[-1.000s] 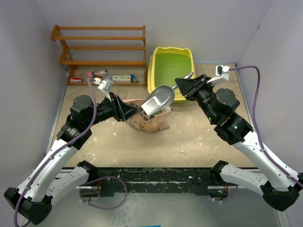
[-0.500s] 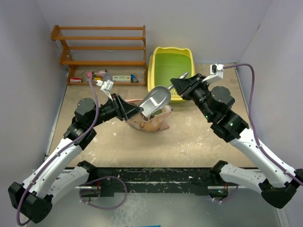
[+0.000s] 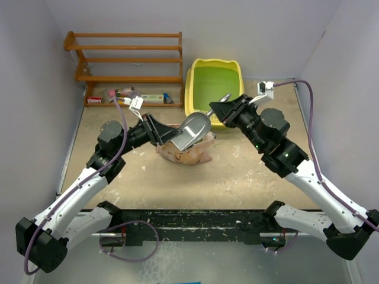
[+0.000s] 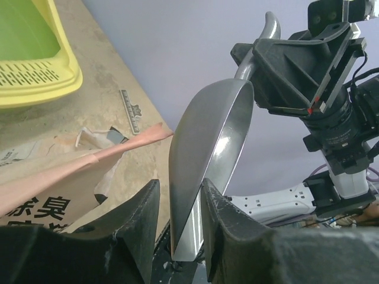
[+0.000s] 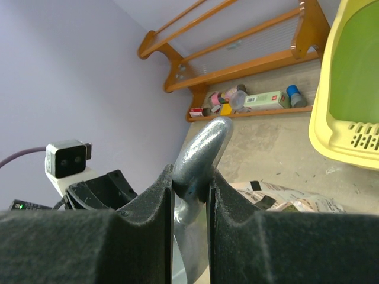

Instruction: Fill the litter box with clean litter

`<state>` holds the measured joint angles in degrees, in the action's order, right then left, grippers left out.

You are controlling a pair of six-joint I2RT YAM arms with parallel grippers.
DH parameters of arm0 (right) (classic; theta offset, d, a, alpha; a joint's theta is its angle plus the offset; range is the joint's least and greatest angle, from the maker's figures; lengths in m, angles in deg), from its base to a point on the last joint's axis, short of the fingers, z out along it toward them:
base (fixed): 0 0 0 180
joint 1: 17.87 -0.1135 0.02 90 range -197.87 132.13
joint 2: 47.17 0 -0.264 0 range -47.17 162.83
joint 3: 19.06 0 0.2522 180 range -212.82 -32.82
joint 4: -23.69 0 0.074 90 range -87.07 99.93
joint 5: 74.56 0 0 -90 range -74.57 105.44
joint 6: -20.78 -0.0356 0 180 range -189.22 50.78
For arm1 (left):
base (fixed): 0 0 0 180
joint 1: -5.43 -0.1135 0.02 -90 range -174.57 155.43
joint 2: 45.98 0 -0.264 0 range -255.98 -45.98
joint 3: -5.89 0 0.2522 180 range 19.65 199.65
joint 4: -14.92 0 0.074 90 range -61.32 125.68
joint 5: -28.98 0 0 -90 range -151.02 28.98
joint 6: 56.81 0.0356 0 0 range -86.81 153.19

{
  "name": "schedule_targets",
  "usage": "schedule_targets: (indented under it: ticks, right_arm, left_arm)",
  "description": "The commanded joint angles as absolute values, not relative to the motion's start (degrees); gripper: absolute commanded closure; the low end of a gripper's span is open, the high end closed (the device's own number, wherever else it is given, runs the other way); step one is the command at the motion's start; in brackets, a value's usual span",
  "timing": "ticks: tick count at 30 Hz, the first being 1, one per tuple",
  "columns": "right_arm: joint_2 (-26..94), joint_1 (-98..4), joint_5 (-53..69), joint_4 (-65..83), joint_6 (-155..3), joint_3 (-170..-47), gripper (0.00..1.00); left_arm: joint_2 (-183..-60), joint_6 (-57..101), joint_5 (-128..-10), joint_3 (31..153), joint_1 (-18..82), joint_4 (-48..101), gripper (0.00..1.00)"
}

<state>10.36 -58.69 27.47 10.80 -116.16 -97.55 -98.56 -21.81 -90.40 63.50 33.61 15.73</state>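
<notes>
Over the surface (image 3: 249, 177), the scoop (image 3: 192, 127) is squeezed by the right fingers (image 5: 148, 207); by the left fingers (image 4: 130, 219), it cannot be told.

Large dark Chinese characters stand on the pink bag (image 4: 53, 183), below the left gripper (image 4: 177, 192). The second reads 臭; the first is partly cut off. Finer print elsewhere on the bag is illegible, as is the label of the box (image 5: 269, 99) far beyond the right gripper (image 5: 189, 189).
</notes>
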Motion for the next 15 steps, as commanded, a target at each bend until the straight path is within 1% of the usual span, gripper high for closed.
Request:
schedule_targets:
  ticks: [1, 9, 15]
  right_arm:
    - [7.61, -58.61, 27.36, 16.11, -116.64, -96.99, 1.00]
    - [8.35, -58.57, 29.92, 16.66, -115.06, -98.57, 1.00]
    - [7.40, -58.59, 33.82, 21.28, -116.04, -96.10, 1.00]
  left_arm:
    - [-99.21, -24.85, -91.77, 62.40, 34.01, 8.31, 0.63]
    - [-97.22, -25.47, -90.35, 61.23, 34.85, 8.33, 0.59]
    - [-95.10, -25.62, -88.40, 60.42, 34.98, 9.17, 0.58]
